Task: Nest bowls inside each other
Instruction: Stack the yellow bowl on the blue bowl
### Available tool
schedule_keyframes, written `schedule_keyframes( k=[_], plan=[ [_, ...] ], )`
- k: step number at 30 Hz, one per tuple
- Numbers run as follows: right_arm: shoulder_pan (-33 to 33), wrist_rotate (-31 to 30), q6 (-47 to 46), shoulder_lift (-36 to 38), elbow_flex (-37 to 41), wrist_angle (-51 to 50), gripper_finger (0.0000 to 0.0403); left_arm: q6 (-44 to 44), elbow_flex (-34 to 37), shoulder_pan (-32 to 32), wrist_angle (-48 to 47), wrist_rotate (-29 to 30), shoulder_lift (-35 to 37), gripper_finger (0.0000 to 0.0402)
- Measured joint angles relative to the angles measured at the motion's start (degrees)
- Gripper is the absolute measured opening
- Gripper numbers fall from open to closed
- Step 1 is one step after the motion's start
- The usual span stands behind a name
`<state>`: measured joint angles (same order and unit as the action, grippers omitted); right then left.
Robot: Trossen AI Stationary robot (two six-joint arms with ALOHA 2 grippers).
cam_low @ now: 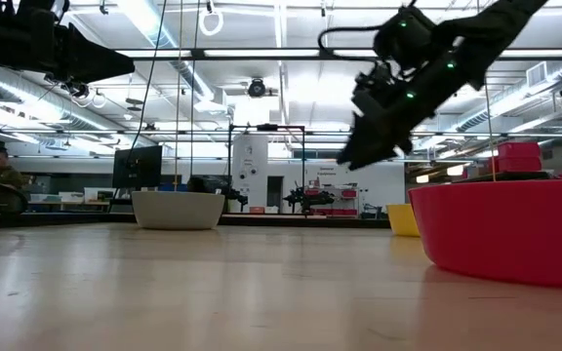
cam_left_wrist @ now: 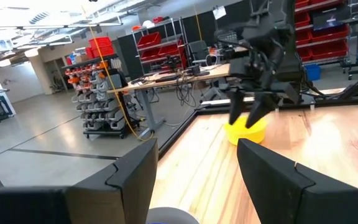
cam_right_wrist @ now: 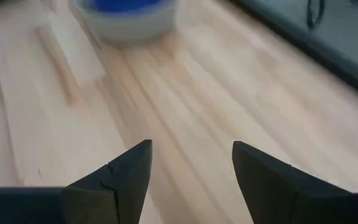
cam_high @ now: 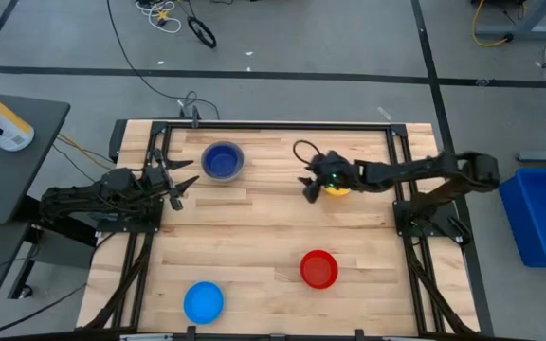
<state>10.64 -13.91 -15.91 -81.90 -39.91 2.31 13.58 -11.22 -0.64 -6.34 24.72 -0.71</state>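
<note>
Risk: right gripper (cam_high: pixel 308 186) open and empty, hovering just at 9 o'clock of yellow bowl (cam_high: pixel 337 188); a descent off-centre could clip the rim and skid or tip it. Left gripper (cam_high: pixel 180 183) open, empty, idle at table's 9 o'clock edge. Grey bowl (cam_high: pixel 223 161) at 11 o'clock already holding dark blue bowl (cam_high: pixel 222 158). Red bowl (cam_high: pixel 318 269) at 5 o'clock, light blue bowl (cam_high: pixel 203 302) at 7 o'clock: both empty, well apart.
</note>
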Motion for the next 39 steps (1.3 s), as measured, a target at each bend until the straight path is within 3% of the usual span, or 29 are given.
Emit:
schedule_keyframes(
  k=[7,15,29,39],
  plan=[
    [-3.1,-4.7,-5.5,6.8,2.2,-10.6,0.0238,-0.1,0.0,0.0,0.0,0.0,0.0,0.0228],
    [-4.3,-7.4,-10.9,11.5,6.2,-15.0,0.0241,-0.1,0.0,0.0,0.0,-0.1,0.0,0.0228],
    [-4.3,-5.0,-13.9,11.6,9.7,-13.9,0.0241,-0.1,0.0,0.0,0.0,-0.2,0.0,0.0228],
    [-4.2,-5.0,-14.9,7.4,9.7,-12.3,0.0245,-0.1,0.0,0.0,0.0,-0.2,0.0,0.0228]
  ],
)
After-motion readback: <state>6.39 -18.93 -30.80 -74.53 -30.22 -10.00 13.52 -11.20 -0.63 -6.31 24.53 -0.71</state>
